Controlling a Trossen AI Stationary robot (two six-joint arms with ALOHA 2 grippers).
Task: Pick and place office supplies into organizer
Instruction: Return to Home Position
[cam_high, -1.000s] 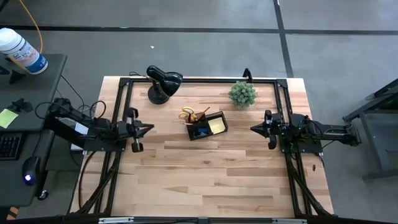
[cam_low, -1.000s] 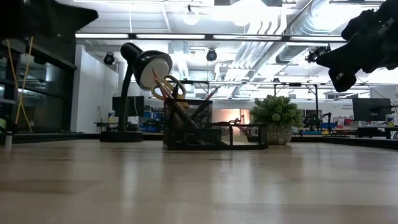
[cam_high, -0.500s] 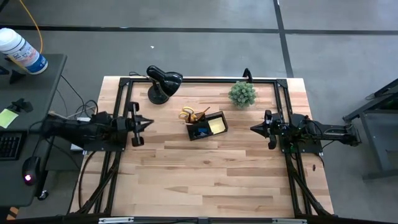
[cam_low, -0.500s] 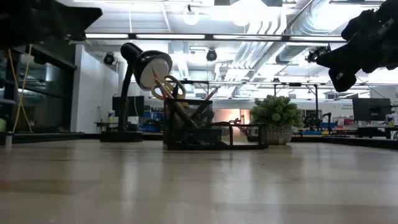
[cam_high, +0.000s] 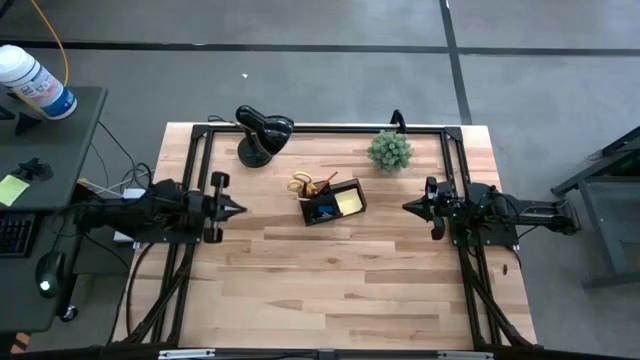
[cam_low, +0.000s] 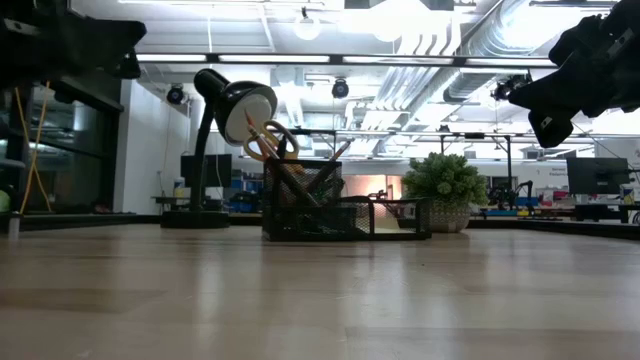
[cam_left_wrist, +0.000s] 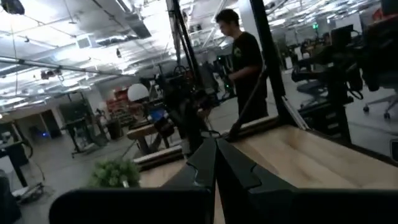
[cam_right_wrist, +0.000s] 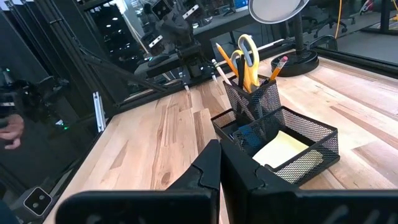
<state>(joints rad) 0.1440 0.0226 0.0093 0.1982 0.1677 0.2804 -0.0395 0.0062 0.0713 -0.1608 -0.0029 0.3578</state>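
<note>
The black mesh organizer (cam_high: 333, 201) stands mid-table. Its cup section holds yellow-handled scissors (cam_right_wrist: 247, 53) and pencils (cam_right_wrist: 224, 57). Its low compartments hold a yellow sticky-note pad (cam_right_wrist: 283, 148) and a small blue block (cam_high: 322, 212). My left gripper (cam_high: 240, 208) hovers shut at the table's left side, pointing level toward the organizer, with nothing in it. My right gripper (cam_high: 405, 207) hovers shut at the right side, pointing back at the organizer (cam_right_wrist: 273, 134), also with nothing in it. Both are well clear of it.
A black desk lamp (cam_high: 262, 133) stands at the far left and a small green potted plant (cam_high: 389, 151) at the far right. A black frame (cam_high: 320, 128) runs along the table's far and side edges. Bare wood lies in front of the organizer. A person (cam_left_wrist: 245, 62) stands beyond the table.
My left arm has swung and straightened. Its gripper went a little toward the far edge, then came back. It now points straight across toward the table's right edge instead of slanting. My right arm and the organizer have kept still.
</note>
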